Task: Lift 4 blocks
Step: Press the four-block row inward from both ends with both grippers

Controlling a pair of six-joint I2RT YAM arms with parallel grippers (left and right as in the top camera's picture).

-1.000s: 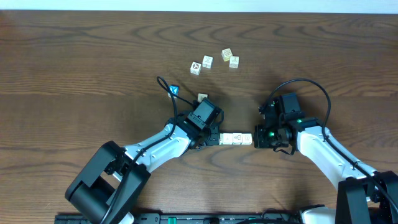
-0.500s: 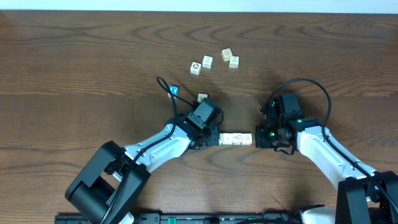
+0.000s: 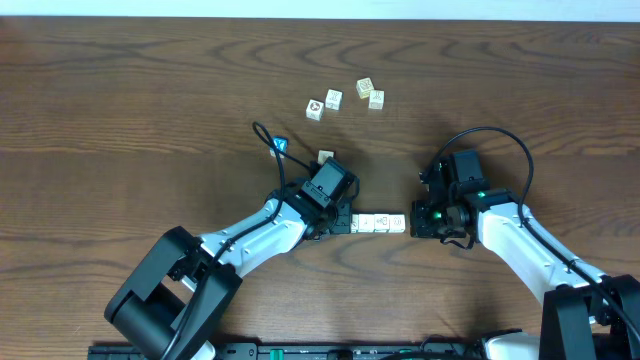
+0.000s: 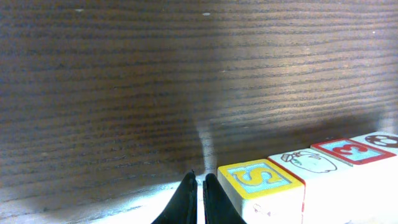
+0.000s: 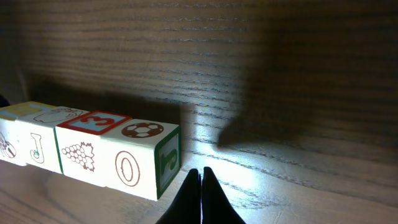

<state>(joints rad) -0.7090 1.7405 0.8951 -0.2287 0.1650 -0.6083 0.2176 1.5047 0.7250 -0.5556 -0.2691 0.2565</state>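
Found the blocks point(image 3: 380, 223) lined end to end in one row of four on the tabletop point(image 3: 150, 90), set between the two grippers. Saw the left gripper point(image 3: 351, 222) pinched fully together on nothing, tips just beside the yellow-faced end block point(image 4: 258, 176) at the row's left. Saw the right gripper point(image 3: 409, 222) likewise closed and empty, tips just beside the football-marked end block point(image 5: 140, 158) at the right. Could not tell contact, nor whether the row sat clear of the wood. Noted loose cubes point(image 3: 333, 99) well apart on the far side.
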